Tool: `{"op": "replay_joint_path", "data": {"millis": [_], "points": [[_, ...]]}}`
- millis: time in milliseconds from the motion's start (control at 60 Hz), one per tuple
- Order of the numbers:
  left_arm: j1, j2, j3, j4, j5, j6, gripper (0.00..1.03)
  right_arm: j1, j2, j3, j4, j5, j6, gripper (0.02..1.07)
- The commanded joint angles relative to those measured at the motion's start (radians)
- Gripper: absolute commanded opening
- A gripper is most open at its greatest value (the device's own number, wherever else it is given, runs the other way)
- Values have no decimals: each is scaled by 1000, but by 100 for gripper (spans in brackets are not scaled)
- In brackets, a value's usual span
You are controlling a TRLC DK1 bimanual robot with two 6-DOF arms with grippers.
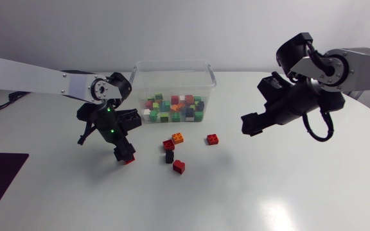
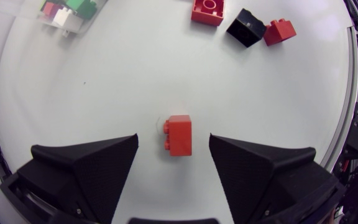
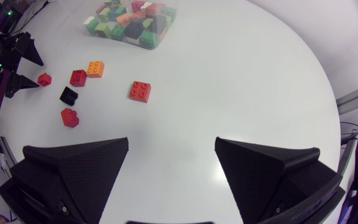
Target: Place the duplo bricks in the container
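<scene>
Duplo brick, red, lies on the white table between the fingers of the left gripper. The claw stands wide, and neither finger touches the brick. Its long axis runs along the claw's 12-to-6 line, parallel to the fingers. It lies on its side, with the studs pointing sideways toward one finger.

From above, the left gripper sits low over the table at 7 o'clock of the container. The container is a clear tub already holding many mixed-colour bricks.

Five loose bricks lie at 6 o'clock of the container:
- orange brick, nearest the tub;
- red square brick, just beside the orange one at its 7 o'clock;
- black brick, at 6 o'clock of the red square brick;
- dark red brick, farthest from the tub;
- lone red brick, studs up, apart from the others at 3 o'clock of the orange brick.

The right gripper hangs above the table at 4 o'clock of the container. Its claw stands wide, with nothing between the fingers.
</scene>
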Motion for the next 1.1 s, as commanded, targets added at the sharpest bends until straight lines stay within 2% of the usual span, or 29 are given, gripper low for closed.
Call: {"op": "replay_joint_path", "data": {"millis": [0,50,233,333,367,467,583,683,1083], "points": [[11,47,30,-13,-3,37,69,15,41,29,-2,-2,-23,102],[15,60,38,-13,-2,38,65,21,56,33,3,-1,-22,102],[17,99,58,-13,-3,40,65,54,105,50,15,10,-14,102],[15,108,62,-14,-3,38,55,69,130,52,38,10,-6,99],[17,112,65,-14,-3,38,50,75,145,56,43,10,1,99],[28,135,79,-19,-2,37,43,87,183,72,55,10,23,99],[38,185,113,-88,-2,34,36,106,235,107,63,12,54,99],[40,194,121,-108,0,32,32,127,286,141,63,24,73,98],[26,-24,133,-172,80,15,31,172,522,309,7,61,144,96]]}}
